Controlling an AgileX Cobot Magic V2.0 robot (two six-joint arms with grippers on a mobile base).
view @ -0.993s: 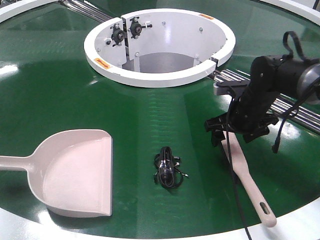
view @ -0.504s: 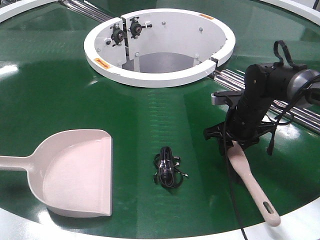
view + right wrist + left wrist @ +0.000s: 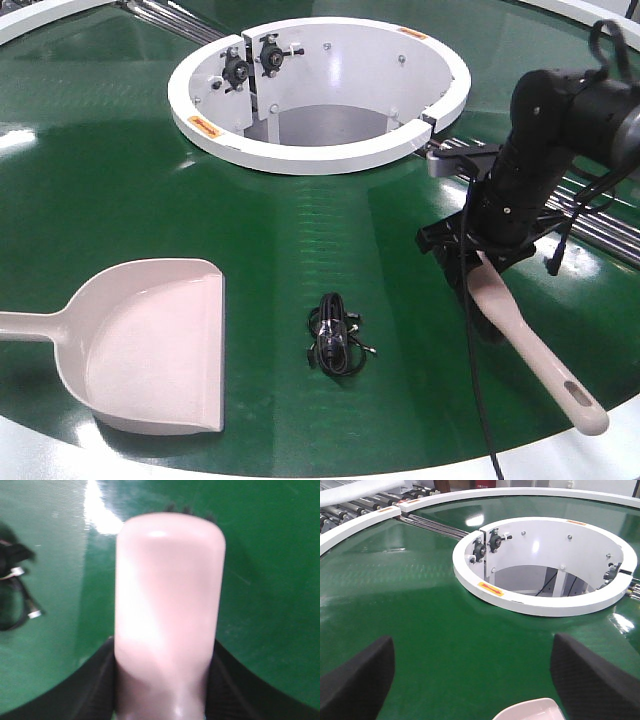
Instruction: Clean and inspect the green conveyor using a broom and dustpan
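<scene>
Gripping: broom (image 3: 530, 345) clenched near its head in right tool (image 3: 478, 265), over green conveyor (image 3: 100, 180), right side.
Resting: dustpan (image 3: 150, 340) flat on belt, well left.
Between: coiled black cable (image 3: 335, 345).
Hovering: left tool (image 3: 470, 645) released, well back from dustpan.

1. The dustpan (image 3: 150, 340): handle cut off by the front view's edge at 9 o'clock. My left wrist view shows only a pale sliver of rim at 6 o'clock.
2. The broom (image 3: 530, 345): head hidden under my right tool (image 3: 480, 262), bristles not readable. In my right wrist view it is blurred and cropped at 6 o'clock.
3. My left tool (image 3: 472, 652): two dark pads only, cropped at 5 and 7 o'clock.
4. The black bundle (image 3: 335, 335): a coiled cable.
5. The green conveyor (image 3: 100, 180): cropped on every side.
</scene>
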